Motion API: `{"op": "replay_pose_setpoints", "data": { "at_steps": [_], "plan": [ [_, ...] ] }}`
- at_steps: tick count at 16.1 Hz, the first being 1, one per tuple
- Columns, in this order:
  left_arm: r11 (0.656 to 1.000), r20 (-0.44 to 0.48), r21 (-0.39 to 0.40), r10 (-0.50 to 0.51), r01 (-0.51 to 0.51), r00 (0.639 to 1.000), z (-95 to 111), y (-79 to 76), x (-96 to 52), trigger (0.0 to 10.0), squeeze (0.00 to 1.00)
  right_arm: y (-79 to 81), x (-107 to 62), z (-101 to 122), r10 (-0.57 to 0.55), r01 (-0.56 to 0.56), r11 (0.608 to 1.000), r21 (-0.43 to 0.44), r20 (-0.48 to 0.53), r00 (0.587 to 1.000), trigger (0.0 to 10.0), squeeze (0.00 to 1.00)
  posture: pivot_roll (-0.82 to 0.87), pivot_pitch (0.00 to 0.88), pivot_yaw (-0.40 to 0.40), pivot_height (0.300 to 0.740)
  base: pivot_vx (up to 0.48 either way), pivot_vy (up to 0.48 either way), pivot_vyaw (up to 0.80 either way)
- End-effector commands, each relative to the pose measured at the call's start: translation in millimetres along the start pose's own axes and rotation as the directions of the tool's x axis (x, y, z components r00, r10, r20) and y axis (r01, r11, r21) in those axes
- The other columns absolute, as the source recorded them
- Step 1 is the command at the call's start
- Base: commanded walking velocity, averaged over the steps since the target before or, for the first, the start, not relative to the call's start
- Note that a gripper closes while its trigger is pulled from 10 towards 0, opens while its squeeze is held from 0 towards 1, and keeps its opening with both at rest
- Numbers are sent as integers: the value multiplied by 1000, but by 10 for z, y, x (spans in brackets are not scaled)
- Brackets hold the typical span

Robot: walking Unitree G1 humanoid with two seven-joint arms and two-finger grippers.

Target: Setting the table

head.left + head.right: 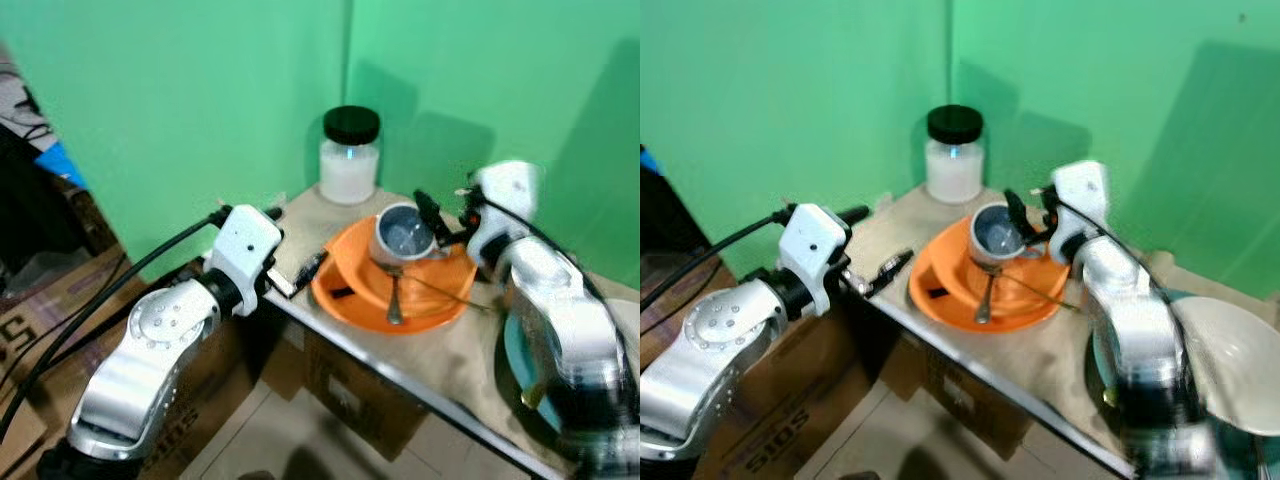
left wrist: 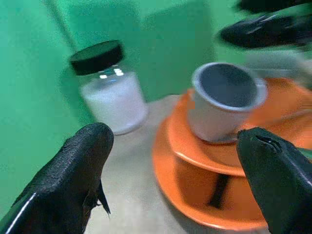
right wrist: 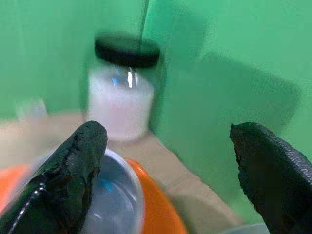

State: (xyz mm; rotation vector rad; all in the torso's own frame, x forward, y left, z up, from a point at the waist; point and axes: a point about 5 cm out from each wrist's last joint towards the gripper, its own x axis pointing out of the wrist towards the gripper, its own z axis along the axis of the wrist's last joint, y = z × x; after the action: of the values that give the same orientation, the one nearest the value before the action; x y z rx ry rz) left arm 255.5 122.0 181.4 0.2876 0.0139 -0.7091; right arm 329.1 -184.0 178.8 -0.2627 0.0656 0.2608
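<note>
The right pincer (image 1: 432, 225) hung spread and empty over the grey cup (image 1: 402, 234) stacked in orange bowls (image 1: 365, 290), presumably for unstacking, while the left pincer (image 1: 300, 272) waited open at the worktop (image 1: 430, 360) edge.

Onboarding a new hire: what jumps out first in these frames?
The stack of orange plates at the table's near edge, with a grey cup tilted on top and a spoon lying in it. The open right claw sits right at the cup; the open left claw waits off the plates' left rim. Behind, a black-lidded jar of white powder stands against the green walls.
</note>
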Motion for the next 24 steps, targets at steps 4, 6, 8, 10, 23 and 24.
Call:
{"op": "replay_pose_setpoints", "data": {
  "at_steps": [4, 6, 8, 10, 23, 24],
  "plan": [
    [992, 4, 18, -122, 122, 993, 49, -9, -57, 10000, 0, -356, 169, -18, 13, -33, 987, -155, -131, 991, 10000, 1000, 85, 0, -51, 740, 0, 0, 0],
    [988, -3, 18, -152, 152, 988, 47, -11, -93, 10000, 0, -501, 181, -44, 8, -49, 977, -207, -196, 981, 10000, 1000, 85, 0, -55, 740, 0, 0, 0],
    [984, 2, 4, -177, 177, 984, 57, -39, -90, 10000, 0, -621, 133, -61, 35, -90, 972, -215, -247, 968, 10000, 0, 79, 0, -53, 740, 0, 0, 0],
    [981, 3, 4, -196, 196, 981, 54, -64, -65, 10000, 0, -686, 44, -83, 85, -140, 974, -179, -283, 955, 10000, 0, 66, 0, -42, 740, 0, 0, 0],
    [951, 13, 20, -309, 309, 951, 94, -127, 93, 10000, 0, -481, -306, -248, 290, -323, 946, -22, -385, 876, 1686, 0, -3, 0, 35, 740, 0, 0, 0],
    [950, 11, 22, -312, 312, 950, 92, -129, 97, 10000, 0, -473, -299, -265, 280, -316, 948, -28, -395, 875, 4196, 0, -3, 0, 35, 740, 0, 0, 0]
  ]
}}
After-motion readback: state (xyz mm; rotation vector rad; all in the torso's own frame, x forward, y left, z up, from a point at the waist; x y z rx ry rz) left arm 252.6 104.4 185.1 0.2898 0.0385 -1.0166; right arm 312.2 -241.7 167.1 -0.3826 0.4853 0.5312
